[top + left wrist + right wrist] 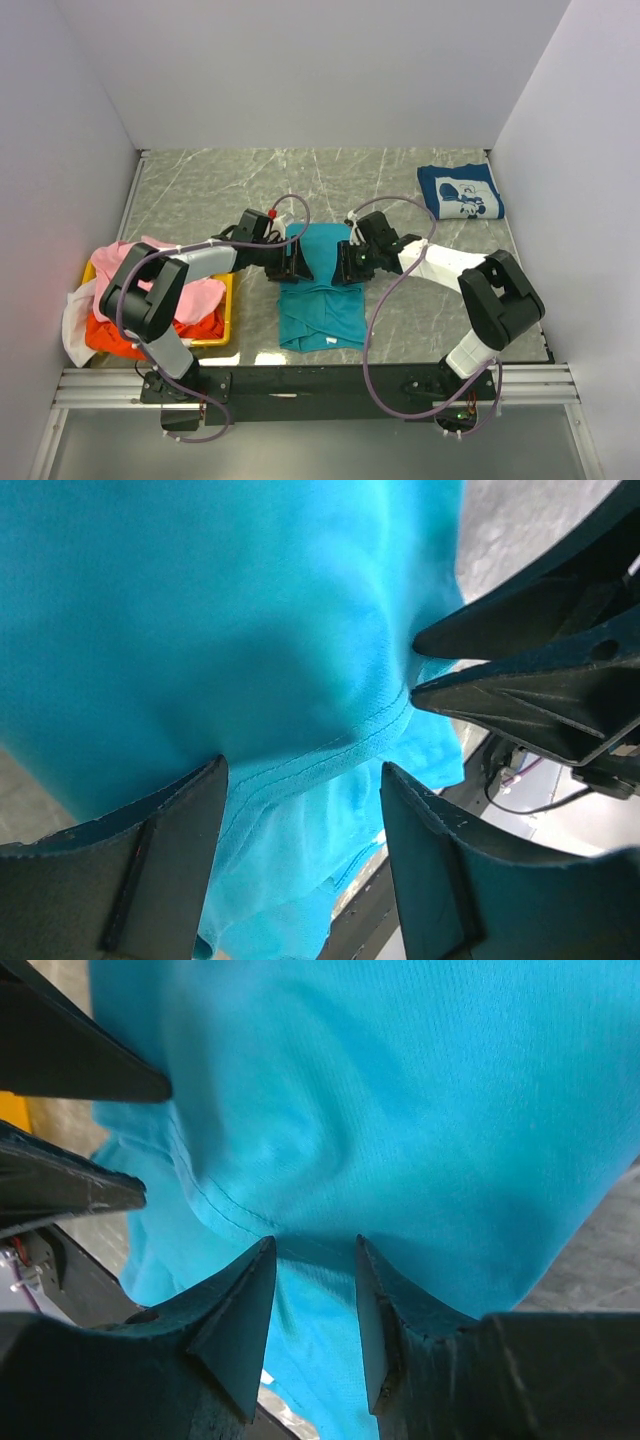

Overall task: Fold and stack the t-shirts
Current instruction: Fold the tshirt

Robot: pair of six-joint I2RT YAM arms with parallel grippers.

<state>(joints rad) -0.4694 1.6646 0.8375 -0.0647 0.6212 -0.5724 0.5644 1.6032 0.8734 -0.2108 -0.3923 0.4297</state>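
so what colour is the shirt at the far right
The far-right shirt is navy with a white print, clearest in the top view.

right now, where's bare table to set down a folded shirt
Bare marble table along the far edge, left wall to navy t-shirt. Crowded at centre: left gripper and right gripper flank the teal t-shirt; yellow tray heaped.

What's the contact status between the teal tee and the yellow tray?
Apart. The top view shows a strip of bare table between the teal tee and the yellow tray, along its right wall.
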